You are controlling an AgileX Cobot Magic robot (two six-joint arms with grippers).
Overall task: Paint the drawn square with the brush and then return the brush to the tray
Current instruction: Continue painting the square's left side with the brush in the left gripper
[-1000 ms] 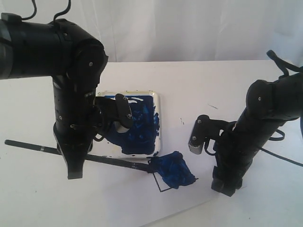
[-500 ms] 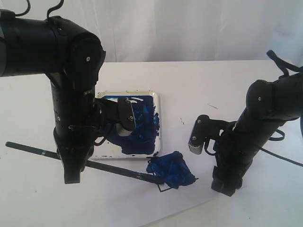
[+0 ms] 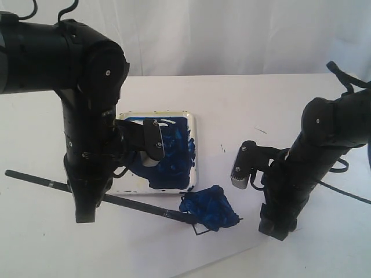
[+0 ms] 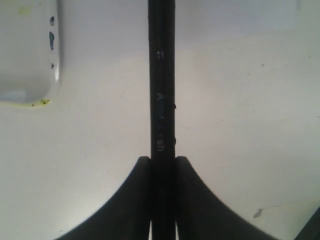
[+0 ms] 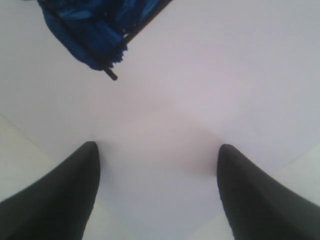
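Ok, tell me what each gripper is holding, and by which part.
The left gripper is shut on the brush, clamping its black handle around the middle, well back from its painted tip. The right gripper is open and holds nothing.

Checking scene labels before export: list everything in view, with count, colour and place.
brush: 1, black stick with blue-coated tip, held low over the paper, tip at the square
tray: 1, cream-white smeared dark blue, behind the square
square: 1, thin black outline, mostly filled dark blue, on the paper
paper: 1, white, on the table
table: 1, white
left end effector: 1, black, shut on the brush handle
right end effector: 1, black, open, empty, beside the square
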